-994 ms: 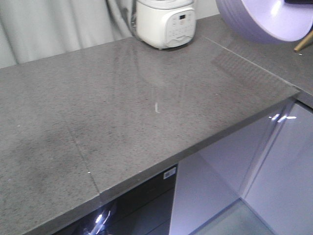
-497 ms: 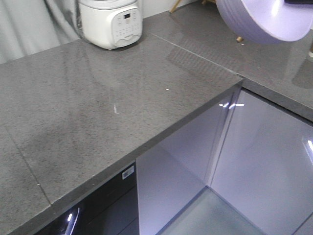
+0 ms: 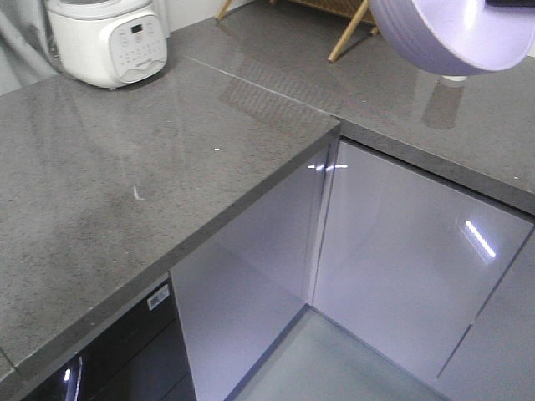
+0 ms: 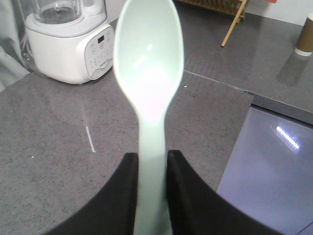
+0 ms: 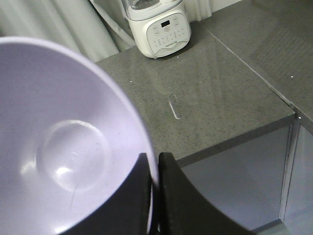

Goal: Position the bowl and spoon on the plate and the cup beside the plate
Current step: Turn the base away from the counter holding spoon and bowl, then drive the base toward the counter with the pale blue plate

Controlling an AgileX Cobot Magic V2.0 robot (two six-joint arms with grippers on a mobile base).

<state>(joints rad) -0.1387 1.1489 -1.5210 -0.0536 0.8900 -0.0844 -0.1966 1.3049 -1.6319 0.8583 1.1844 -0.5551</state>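
My left gripper (image 4: 151, 166) is shut on the handle of the pale mint-green spoon (image 4: 149, 73), whose scoop points up and away over the grey counter (image 4: 44, 161). My right gripper (image 5: 155, 166) is shut on the rim of the lavender bowl (image 5: 63, 147), one finger inside and one outside. In the front view the bowl (image 3: 443, 33) hangs tilted at the top right. The brown cup (image 4: 306, 35) stands far off on the back right counter. The plate is out of view.
A white kitchen appliance (image 3: 104, 42) stands at the counter's back left. The grey counter (image 3: 125, 184) ends in a corner edge (image 3: 334, 134), with glossy cabinet doors (image 3: 401, 251) and floor below. A wooden rack leg (image 3: 351, 29) leans on the far counter run.
The front view has swung right: counter and appliance slid left, and the cabinet fronts and far counter run came into view. The bowl keeps its place in the frame.
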